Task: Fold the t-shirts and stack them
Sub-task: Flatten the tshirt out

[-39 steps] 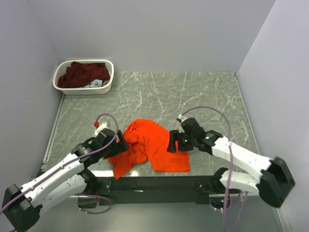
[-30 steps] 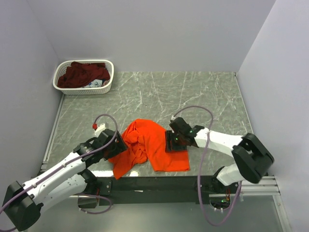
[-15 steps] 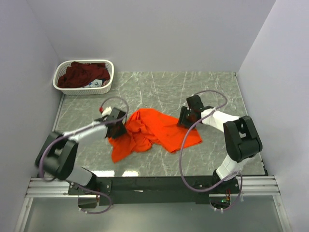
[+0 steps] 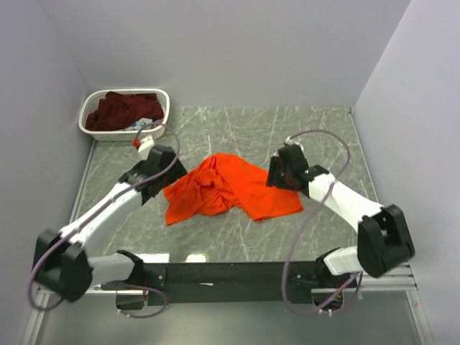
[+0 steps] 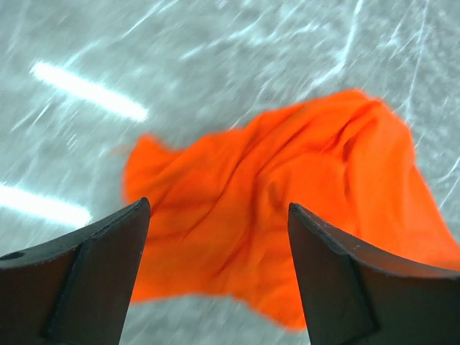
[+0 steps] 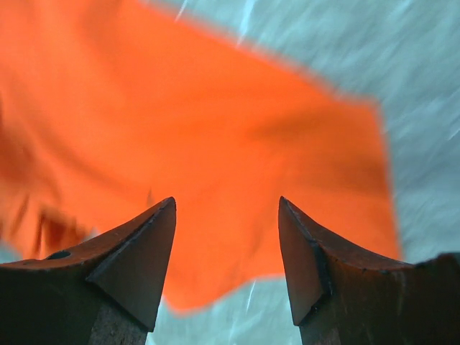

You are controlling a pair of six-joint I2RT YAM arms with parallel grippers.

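looking from above, the orange shirt lies crumpled near the table's centre, a touch toward 6 o'clock, not yet flat or folded. the maroon shirt sits bunched in the basket at 10 o'clock. the left gripper hovers at the orange shirt's 9 o'clock edge and the right gripper at its 3 o'clock edge. from the left wrist, both fingers stand wide apart with nothing between them, the rumpled cloth lying below and ahead toward 1 o'clock. from the right wrist, the jaws are likewise spread and empty, with smoother orange cloth under them and a straight edge running toward 4 o'clock. the step looks like spreading the shirt flat. i'd pinch a single layer at two opposite corners, not a bunch, then draw them apart evenly so the wrinkles leave before any fold.
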